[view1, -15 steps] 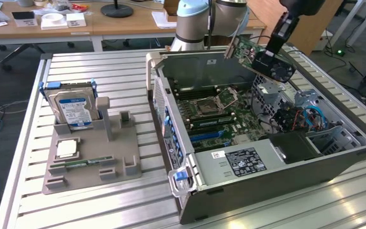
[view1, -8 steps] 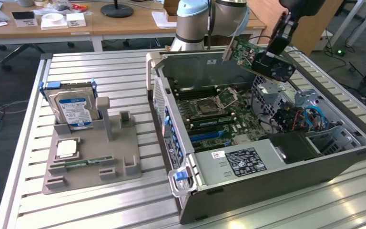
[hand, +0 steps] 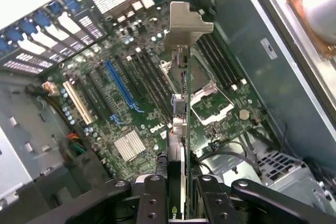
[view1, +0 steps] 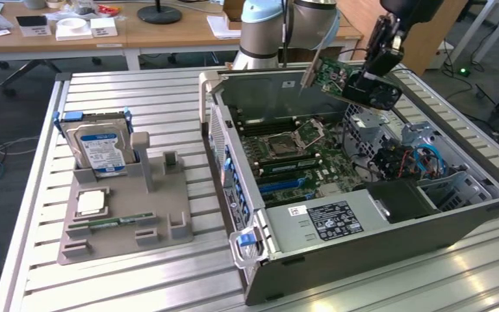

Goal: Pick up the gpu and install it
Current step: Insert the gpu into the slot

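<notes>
1. Hanging over the far part of the open computer case [view1: 362,247] in the exterior view, the gpu [view1: 336,77] sits tilted in the tool [view1: 358,84], which is clamped on it.
2. The card's silver bracket [view1: 310,68] is on the side toward the case wall that carries the blue clips, and the card is clear of the motherboard [view1: 293,156] on the case floor.
3. Beside the case on the counter [view1: 405,286], a grey holder [view1: 128,221] carries a hard drive [view1: 102,149] standing on edge, well apart from the card.
4. In the wrist view the card is seen edge-on, with one of the fingers [hand: 152,198] on each side pressing its faces.
5. The bracket points across the case, toward its vented wall.
6. The card is judged light, thin and stiff, but fragile, with bare components and a contact edge that should not be knocked.
7. A hold across the flat faces at the end away from the bracket, as here, seems sound, since it leaves the bracket and the slot edge free.
8. Edge-on, the card's faces and contact edge are hidden, so it cannot be told which slot it lines up with.
9. In the exterior view the arm is cut off above the case, and the card hides the fingertips.
</notes>
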Robot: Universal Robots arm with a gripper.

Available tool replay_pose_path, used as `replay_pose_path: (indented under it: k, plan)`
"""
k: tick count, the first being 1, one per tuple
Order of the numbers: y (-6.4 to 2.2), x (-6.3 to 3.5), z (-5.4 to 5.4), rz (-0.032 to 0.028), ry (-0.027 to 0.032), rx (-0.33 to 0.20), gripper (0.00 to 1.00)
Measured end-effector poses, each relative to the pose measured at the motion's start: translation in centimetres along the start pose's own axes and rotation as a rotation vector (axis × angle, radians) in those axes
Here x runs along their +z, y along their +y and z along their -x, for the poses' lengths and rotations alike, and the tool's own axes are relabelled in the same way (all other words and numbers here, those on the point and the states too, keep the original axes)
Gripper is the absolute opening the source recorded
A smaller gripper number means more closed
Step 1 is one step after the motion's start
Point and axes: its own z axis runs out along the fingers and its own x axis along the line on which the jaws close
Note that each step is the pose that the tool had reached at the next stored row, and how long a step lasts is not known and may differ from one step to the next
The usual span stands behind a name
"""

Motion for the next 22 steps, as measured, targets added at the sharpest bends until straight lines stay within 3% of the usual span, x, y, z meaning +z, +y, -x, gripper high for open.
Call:
replay_pose_path:
  k: [19,22]
  plan:
    - [-0.02,0.24,0.00,0.0072,0.0326,-0.344,0.26]
    - [-0.01,0.24,0.01,0.0077,0.0356,-0.372,0.26]
